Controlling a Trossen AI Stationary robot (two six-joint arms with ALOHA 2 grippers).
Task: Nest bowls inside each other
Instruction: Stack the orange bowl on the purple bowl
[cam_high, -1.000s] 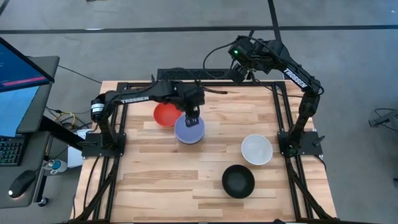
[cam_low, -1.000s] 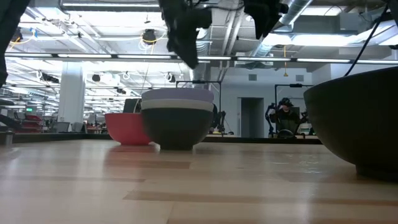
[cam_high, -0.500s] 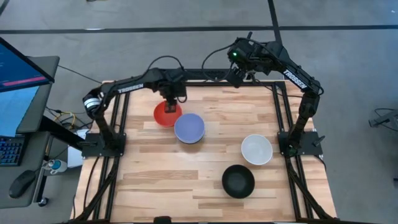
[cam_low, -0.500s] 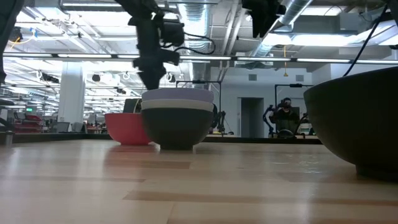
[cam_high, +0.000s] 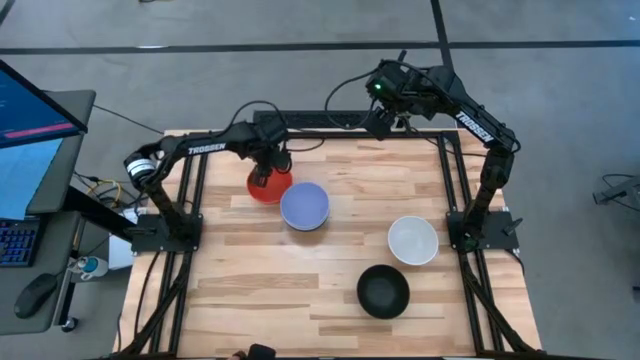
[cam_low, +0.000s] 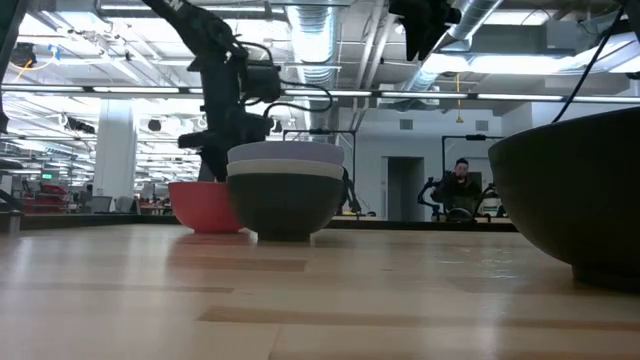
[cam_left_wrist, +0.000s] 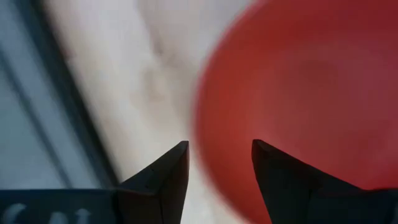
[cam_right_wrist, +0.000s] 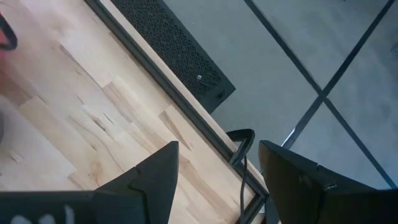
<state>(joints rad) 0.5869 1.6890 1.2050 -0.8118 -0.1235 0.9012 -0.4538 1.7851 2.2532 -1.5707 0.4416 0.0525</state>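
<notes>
The red bowl (cam_high: 270, 186) (cam_low: 204, 206) (cam_left_wrist: 298, 93) sits on its base near the table's far left. My left gripper (cam_high: 262, 180) (cam_low: 212, 168) (cam_left_wrist: 217, 146) is open and points down at the bowl's left rim, with one finger over the inside and one outside. To the right of the red bowl stands a stack (cam_low: 285, 190) of a black bowl, a white one and a light blue bowl (cam_high: 304, 206) on top. A white bowl (cam_high: 413, 240) and a black bowl (cam_high: 383, 291) (cam_low: 570, 190) sit apart on the right. My right gripper (cam_high: 385, 118) (cam_right_wrist: 217, 144) waits open, high over the far edge.
The wooden table (cam_high: 250, 290) has bare board along its near left side and centre. A dark metal frame (cam_high: 320, 128) runs along the far edge and down both sides by the arm bases. A person (cam_low: 460, 185) sits far off in the room behind.
My left gripper has moved from above the light blue stack toward the table's left and far side. It has then come down over the red bowl's left rim, staying open. No bowl has moved.
</notes>
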